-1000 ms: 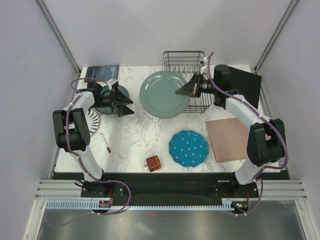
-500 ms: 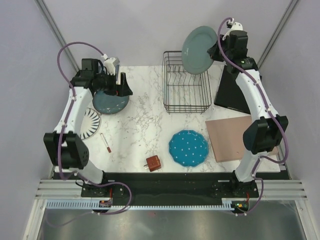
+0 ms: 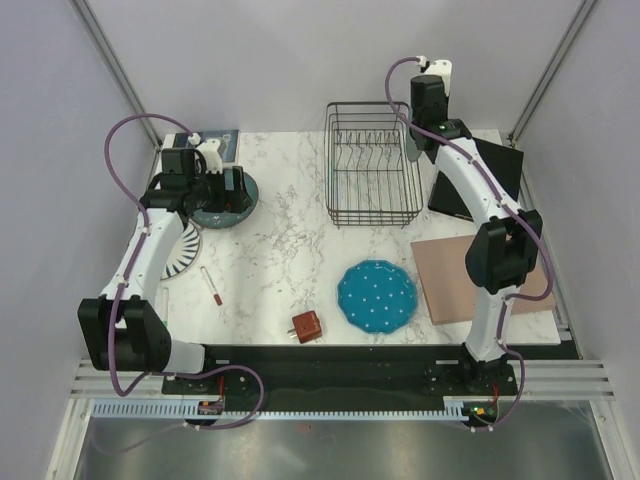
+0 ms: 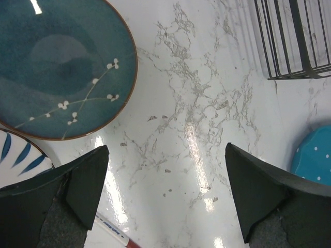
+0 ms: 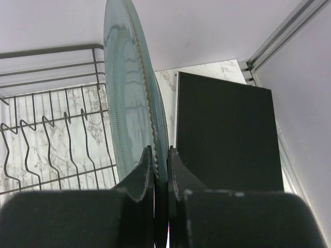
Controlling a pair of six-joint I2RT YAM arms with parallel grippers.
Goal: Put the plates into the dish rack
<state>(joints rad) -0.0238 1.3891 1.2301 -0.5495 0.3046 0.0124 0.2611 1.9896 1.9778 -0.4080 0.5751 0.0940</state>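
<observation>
My right gripper (image 5: 159,160) is shut on the rim of the grey-green plate (image 5: 132,103) and holds it upright on edge over the right end of the black wire dish rack (image 3: 372,205), whose tines (image 5: 51,129) are empty. In the top view that gripper (image 3: 412,140) is at the rack's back right corner. My left gripper (image 3: 238,188) is open and empty, hovering at the right edge of the dark teal plate (image 3: 215,208). The left wrist view shows its jaws wide apart (image 4: 166,155) over bare table beside that plate (image 4: 57,62). The striped plate (image 3: 185,250) lies partly under it. The blue dotted plate (image 3: 376,296) lies front centre.
A flat black panel (image 3: 490,170) lies right of the rack, with a pink square board (image 3: 460,278) in front of it. A pen (image 3: 211,287) and a small brown block (image 3: 306,326) lie near the front. A dark book (image 3: 215,140) is at the back left.
My right arm has brought the grey-green plate from high behind the rack down to its right end, turned edge-on. My left gripper has shifted slightly toward the back left over the teal plate.
</observation>
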